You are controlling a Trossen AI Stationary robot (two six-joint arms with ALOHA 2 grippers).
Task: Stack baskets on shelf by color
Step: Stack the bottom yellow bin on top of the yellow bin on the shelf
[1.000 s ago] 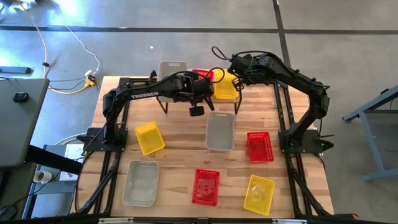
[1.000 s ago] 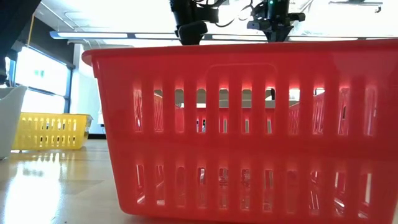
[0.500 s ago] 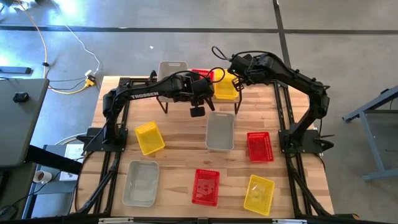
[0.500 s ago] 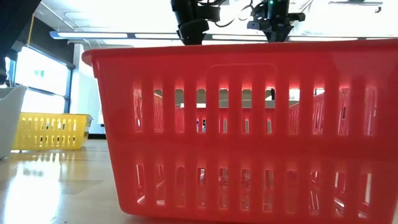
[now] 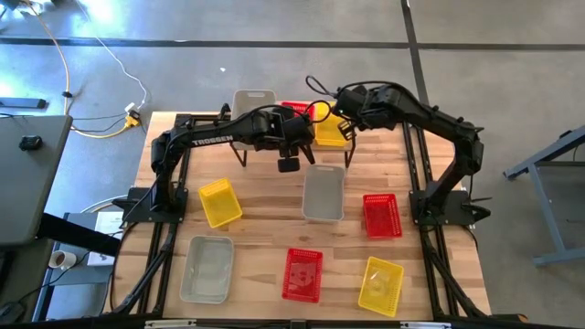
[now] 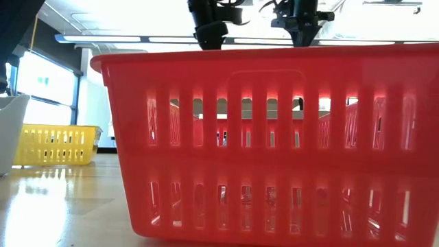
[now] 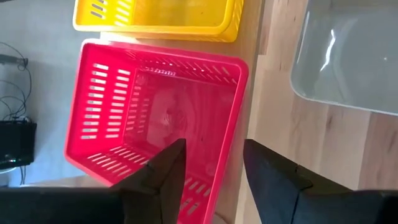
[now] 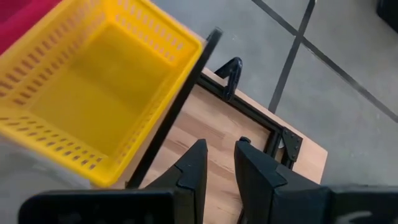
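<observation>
Left end effector [image 7: 208, 165], fingers now parted, has released the red basket [image 7: 155, 118] onto the shelf [image 5: 291, 137] beside the yellow basket [image 8: 93, 93]; right end effector [image 8: 217, 165] (empty, fingers slightly apart) has backed off the shelf; six baskets remain on the tabletop [image 5: 265, 210]

- Left arm [image 5: 215, 137]: dark, nearly black links, with white "TROSSEN" lettering along the link.
- Right arm [image 5: 430, 114]: the same dark finish, with thin black cables looping loose above its wrist.
- Left gripper [image 7: 211, 180]: two matte black, wedge-shaped fingers [image 7: 163, 177] tapering to blunt tips, rising from a black body.
- Right gripper [image 8: 221, 174]: two black fingers [image 8: 193, 169] with flat inner faces and angular, stepped outer edges.
- Both arm bases sit on black metal frame rails [image 5: 174, 196].
</observation>
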